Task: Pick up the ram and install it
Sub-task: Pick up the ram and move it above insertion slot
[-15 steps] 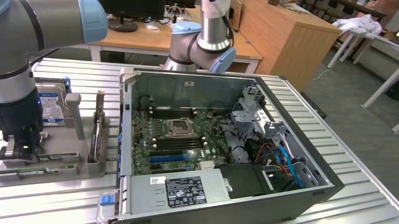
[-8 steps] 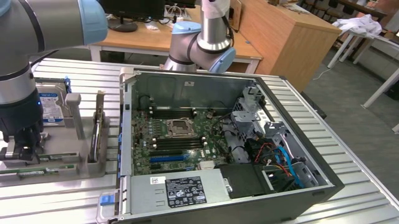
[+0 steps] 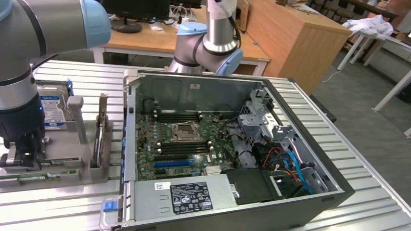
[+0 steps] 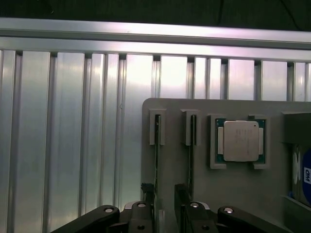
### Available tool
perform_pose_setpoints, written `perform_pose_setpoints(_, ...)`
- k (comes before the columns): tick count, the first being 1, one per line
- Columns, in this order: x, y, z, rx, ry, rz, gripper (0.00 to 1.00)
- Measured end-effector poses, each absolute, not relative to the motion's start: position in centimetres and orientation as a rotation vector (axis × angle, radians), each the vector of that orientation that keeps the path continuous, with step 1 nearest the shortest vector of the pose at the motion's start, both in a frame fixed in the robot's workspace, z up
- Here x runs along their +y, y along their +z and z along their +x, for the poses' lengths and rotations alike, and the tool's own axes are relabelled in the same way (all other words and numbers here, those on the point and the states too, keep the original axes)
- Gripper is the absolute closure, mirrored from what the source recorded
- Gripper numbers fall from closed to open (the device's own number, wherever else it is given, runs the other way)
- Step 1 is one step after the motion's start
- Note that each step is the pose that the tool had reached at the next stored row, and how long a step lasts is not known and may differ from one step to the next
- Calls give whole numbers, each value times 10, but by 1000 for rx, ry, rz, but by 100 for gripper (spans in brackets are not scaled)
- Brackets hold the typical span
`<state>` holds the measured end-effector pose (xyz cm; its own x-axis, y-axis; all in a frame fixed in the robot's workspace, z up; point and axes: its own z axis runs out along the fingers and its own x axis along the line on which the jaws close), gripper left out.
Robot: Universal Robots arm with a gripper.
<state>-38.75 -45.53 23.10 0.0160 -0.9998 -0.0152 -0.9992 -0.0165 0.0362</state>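
Claw (image 4: 164, 195): part open, gripping nothing. It is set low over the grey holder (image 4: 233, 194), which lies on the slatted table (image 4: 63, 145) at the exterior view's left, just beside the open case (image 3: 212, 76). The ram (image 4: 156, 160) stands on edge in a narrow channel of the holder and runs straight out from the claw, its far end seated in a slotted end block. Its long axis lies in line with the gap between the jaws and square to their closing direction. The near end passes between the two fingertips, closer to the one on the side away from the CPU (image 4: 240, 141). Whether that finger touches the board cannot be told. A second stick (image 4: 192, 160) stands parallel in the neighbouring channel, just outside the other finger and between the ram and the CPU. Beyond the CPU, at the holder's edge, is the drive (image 4: 305, 177) with its blue label. The install site is well apart from the claw. Inside the case, black slots (image 3: 180, 115) sit in a bank on either side of the socket (image 3: 186, 130), their long axes running across the exterior view. In the exterior view this roughly matches the way the sticks lie in the holder. Count: one claw on one arm, two ram sticks, one CPU, one drive, one holder, one case, two banks of slots. The number of slots in each bank is not clear enough to state.
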Motion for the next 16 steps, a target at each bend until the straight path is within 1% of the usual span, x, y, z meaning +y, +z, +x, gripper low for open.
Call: perform_pose_setpoints(16, -458, 223, -388, -2192, -57, 2228, 69)
